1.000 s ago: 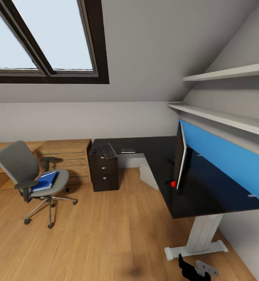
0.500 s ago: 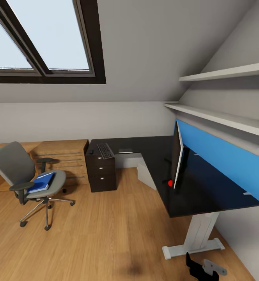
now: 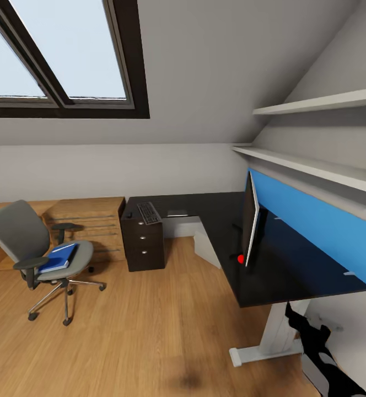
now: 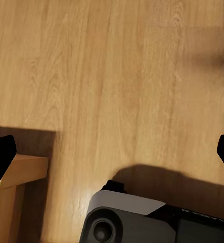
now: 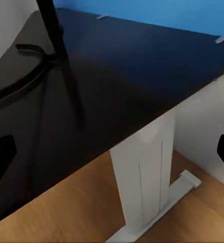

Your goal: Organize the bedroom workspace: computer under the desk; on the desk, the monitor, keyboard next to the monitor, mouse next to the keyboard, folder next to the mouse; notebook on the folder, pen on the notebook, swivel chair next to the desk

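Head view, bedroom under a sloped ceiling. L-shaped black desk [image 3: 216, 212] against the blue wall panel [image 3: 315, 220]; monitor [image 3: 251, 219] upright on it, seen edge-on, with a red spot [image 3: 241, 258] at its foot that cannot be identified. Keyboard [image 3: 147, 213] on the far wing of the desk, above the dark drawer unit [image 3: 144, 242], well apart from the monitor and so probably still to be moved. Swivel chair [image 3: 37, 255] out on the wooden floor [image 3: 150, 331], away from the desk, blue folder [image 3: 58, 257] flat on its seat. Mouse, notebook, pen and computer too small or hidden to tell. Wall shelves [image 3: 315, 138] bare as far as visible. Right arm [image 3: 321, 347] raised beside the desk leg [image 3: 276, 331], likely readied for the desktop. Right wrist view: fingertips at opposite frame edges, spread wide, nothing between. Left wrist view: same spread, grasping nothing, aimed at floor.
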Available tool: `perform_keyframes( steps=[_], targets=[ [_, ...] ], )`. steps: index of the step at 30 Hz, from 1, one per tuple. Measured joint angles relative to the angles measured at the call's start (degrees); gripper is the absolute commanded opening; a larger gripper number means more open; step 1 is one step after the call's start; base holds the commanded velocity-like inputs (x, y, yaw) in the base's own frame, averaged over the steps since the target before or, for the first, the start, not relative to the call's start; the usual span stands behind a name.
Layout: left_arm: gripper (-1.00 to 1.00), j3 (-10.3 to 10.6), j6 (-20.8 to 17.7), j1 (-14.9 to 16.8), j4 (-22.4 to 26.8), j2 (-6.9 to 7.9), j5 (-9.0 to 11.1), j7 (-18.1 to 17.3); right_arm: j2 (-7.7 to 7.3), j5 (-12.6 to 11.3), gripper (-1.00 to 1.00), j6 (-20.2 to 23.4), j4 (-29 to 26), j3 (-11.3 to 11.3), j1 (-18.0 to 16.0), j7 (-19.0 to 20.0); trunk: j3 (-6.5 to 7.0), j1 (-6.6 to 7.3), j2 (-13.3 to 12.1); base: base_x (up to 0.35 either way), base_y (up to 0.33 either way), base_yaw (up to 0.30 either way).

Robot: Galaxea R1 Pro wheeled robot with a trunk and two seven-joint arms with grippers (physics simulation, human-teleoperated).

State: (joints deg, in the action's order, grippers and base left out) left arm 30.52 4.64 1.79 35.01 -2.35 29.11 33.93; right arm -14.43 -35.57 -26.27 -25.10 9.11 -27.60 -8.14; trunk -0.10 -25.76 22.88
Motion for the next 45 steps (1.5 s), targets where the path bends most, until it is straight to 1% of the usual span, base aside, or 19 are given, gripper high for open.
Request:
perform_keyframes(
  steps=[1,2,3,4,5,9,10,12,13,14,17,20,24,25,30,31,32,39,45],
  targets=[
    [1.0,0.0,0.0,0.0,0.0,0.01,0.0,0.0,-0.53,0.1,1.0,2.2,-0.4,0.0,-1.5,-0.4,0.01,0.0,0.0,0.0,0.0,0.0],
    [1.0,0.0,0.0,0.0,0.0,0.03,0.0,0.0,-0.82,0.0,1.0,3.4,-0.4,0.0,-2.4,-0.6,0.0,0.0,0.0,0.0,0.0,0.0],
    [1.0,0.0,0.0,0.0,0.0,0.05,0.0,0.1,-1.74,0.0,1.0,9.3,-0.5,-0.1,-6.3,-2.0,-0.02,0.0,0.0,0.0,0.0,0.0],
    [1.0,0.0,0.1,0.0,0.0,0.01,0.0,0.1,-1.93,0.4,1.0,11.2,-0.5,0.0,-10.4,-2.8,0.01,0.0,0.0,0.0,0.0,0.0],
    [1.0,0.0,0.1,0.0,0.0,-0.01,0.0,0.1,-2.02,0.3,1.0,12.1,-0.4,0.0,-10.1,-3.3,-0.01,0.0,0.0,0.0,0.0,0.0],
    [1.0,0.0,0.1,0.0,0.0,-0.05,0.0,0.2,-1.98,0.4,1.0,15.9,1.3,0.1,-13.6,-4.7,0.0,0.0,0.0,0.002,0.0,0.0],
    [1.0,0.0,0.1,0.0,0.0,-0.06,0.0,0.2,-1.72,0.5,1.0,16.7,2.4,0.1,-14.9,-4.9,0.0,0.0,0.0,0.025,-0.005,0.0],
    [1.0,0.0,0.1,0.0,0.0,-0.06,0.0,0.2,-1.36,0.5,1.0,17.2,3.3,0.2,-16.1,-5.2,0.0,0.01,0.0,0.129,-0.041,0.0],
    [1.0,0.1,0.1,0.0,0.0,-0.07,-0.1,0.1,-0.93,0.5,1.0,17.8,4.1,0.2,-17.7,-5.4,0.0,0.02,0.0,0.238,-0.086,0.0],
    [1.0,0.1,0.1,0.0,0.0,-0.07,-0.1,0.1,-0.8,0.4,1.0,18.0,4.5,0.2,-18.2,-5.4,0.0,0.02,0.0,0.251,-0.094,0.0],
    [1.0,0.2,0.1,0.0,0.0,-0.07,-0.2,0.1,-0.66,0.1,1.0,17.9,5.0,0.0,-18.6,-5.4,-0.01,0.03,0.0,0.276,-0.111,0.0],
    [1.0,0.2,0.1,0.0,-0.6,-0.07,-0.2,0.0,0.1,-0.2,1.0,16.0,7.4,0.0,-18.9,-5.4,-0.01,0.03,0.0,0.293,-0.137,0.0],
    [1.0,0.3,0.1,0.0,-1.4,-0.13,-0.4,-0.1,2.31,-0.2,1.0,11.6,11.3,0.2,-19.0,-5.1,-0.01,0.03,0.0,0.296,-0.18,0.0],
    [1.0,0.3,0.1,0.0,-1.4,-0.14,-0.4,-0.1,2.58,-0.2,1.0,11.3,11.5,0.2,-19.0,-5.1,-0.01,0.03,0.0,0.297,-0.197,0.0],
    [1.0,0.3,0.1,0.0,-1.6,-0.15,-0.4,-0.1,5.29,0.1,1.0,10.1,12.4,0.3,-19.1,-5.0,-0.01,0.03,0.0,0.292,-0.203,0.0],
    [1.0,0.3,0.1,0.0,-1.6,-0.15,-0.4,-0.1,5.57,0.2,1.0,10.0,12.5,0.3,-19.1,-5.0,-0.01,0.03,0.0,0.126,-0.102,0.0],
    [1.0,0.3,0.1,0.0,-1.7,-0.1,-0.4,-0.1,6.44,0.2,1.0,9.8,12.5,0.4,-19.1,-5.2,-0.01,0.0,0.0,0.101,-0.081,0.0],
    [1.0,0.3,0.1,0.0,-1.6,-0.09,-0.4,-0.1,7.73,0.4,1.0,9.6,12.6,0.4,-19.1,-5.4,-0.01,0.0,0.0,0.034,-0.027,0.103],
    [1.0,0.3,0.1,0.0,-1.6,-0.11,-0.4,-0.1,8.01,0.4,1.0,9.4,12.7,0.4,-19.1,-5.3,-0.01,0.02,0.0,0.108,-0.003,0.251]
  ],
)
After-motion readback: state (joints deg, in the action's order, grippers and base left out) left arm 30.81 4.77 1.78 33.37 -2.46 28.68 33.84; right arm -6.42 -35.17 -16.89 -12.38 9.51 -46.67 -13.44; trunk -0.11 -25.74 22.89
